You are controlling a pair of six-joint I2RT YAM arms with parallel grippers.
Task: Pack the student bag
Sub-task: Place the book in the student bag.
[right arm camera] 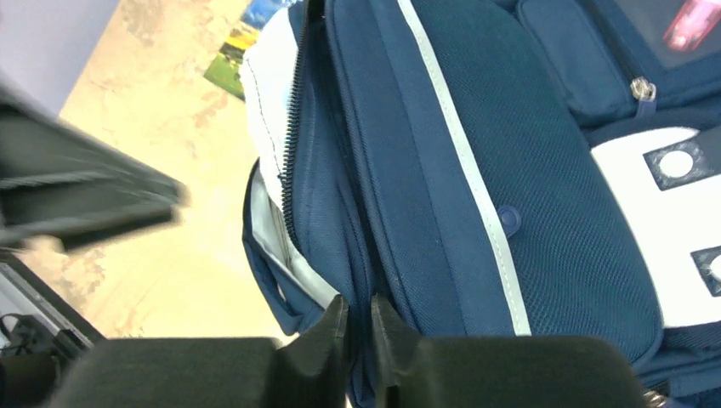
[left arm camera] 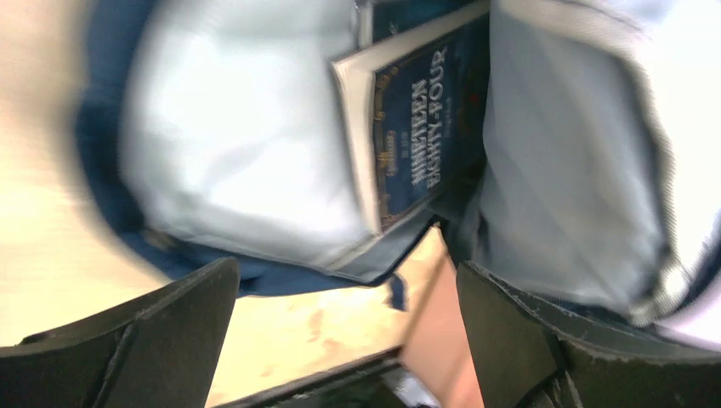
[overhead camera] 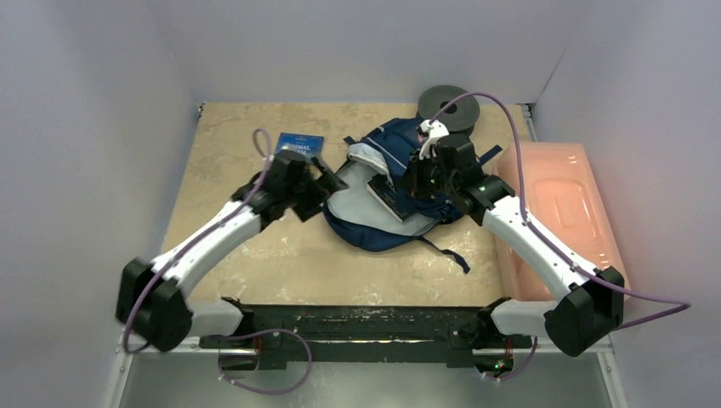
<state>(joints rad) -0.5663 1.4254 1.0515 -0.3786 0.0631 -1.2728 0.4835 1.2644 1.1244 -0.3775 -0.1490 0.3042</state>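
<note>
Two arms meet at the student bag, which lies unzipped near the middle of the beige, marbled surface. Bare surface runs to the bag's left and front, a pink plastic box lies just right of it, and a dark disc sits just behind it. A blue booklet lies flat off the bag's rear left. From the left wrist, the left claw stands wide open with nothing between its fingers. It faces the bag's smooth pale-grey lining, where a navy book lettered "NINETEEN EIGHTY-FOUR" juts from the mouth. From the right wrist, the right claw is closed, pinching navy fabric beside the bag's zip. Woven mesh, a grey stripe and a white buckle patch show to the right of the zip.
</note>
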